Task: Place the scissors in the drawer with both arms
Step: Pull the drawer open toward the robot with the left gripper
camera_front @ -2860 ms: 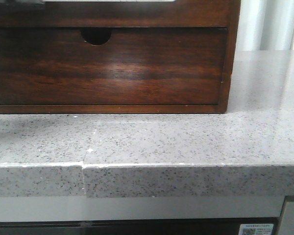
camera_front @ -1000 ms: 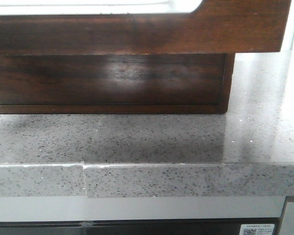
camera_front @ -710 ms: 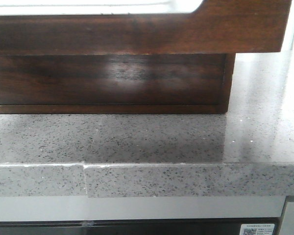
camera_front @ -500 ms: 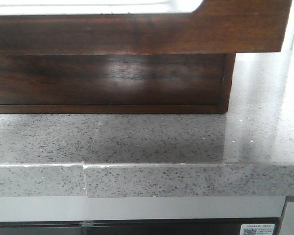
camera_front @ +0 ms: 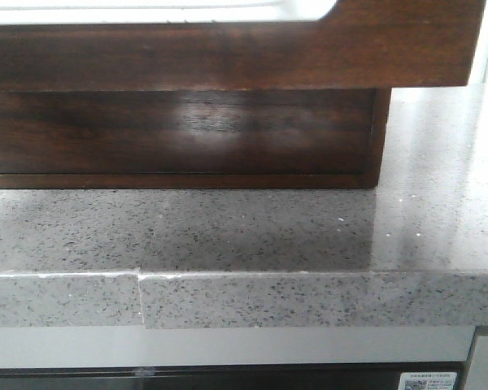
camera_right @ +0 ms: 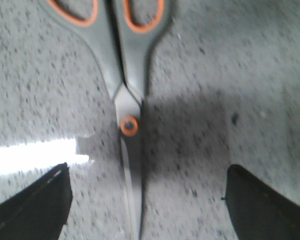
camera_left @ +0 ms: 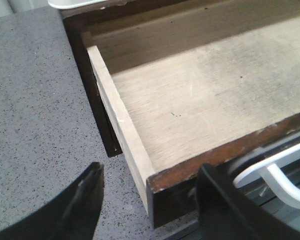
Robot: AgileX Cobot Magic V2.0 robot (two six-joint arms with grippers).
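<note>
The dark brown drawer (camera_front: 228,53) is pulled out over the grey speckled counter, its front filling the top of the front view with a white-showing cutout. In the left wrist view its pale wooden bottom (camera_left: 210,95) lies open and empty. My left gripper (camera_left: 150,200) is open, its fingers either side of the drawer's front corner. The scissors (camera_right: 125,75), grey handles with orange lining and an orange pivot, lie closed on the counter in the right wrist view. My right gripper (camera_right: 147,200) is open above them, its fingers either side of the blades. No gripper shows in the front view.
The brown cabinet body (camera_front: 187,134) stands under the drawer at the back of the counter (camera_front: 252,236). The counter's front edge has a seam (camera_front: 140,276). A white handle (camera_left: 275,175) shows below the drawer front in the left wrist view.
The drawer has come out toward the camera since the earliest frame and now hides the lower drawer's finger notch. Over the last second nothing visibly moves in the front view.
</note>
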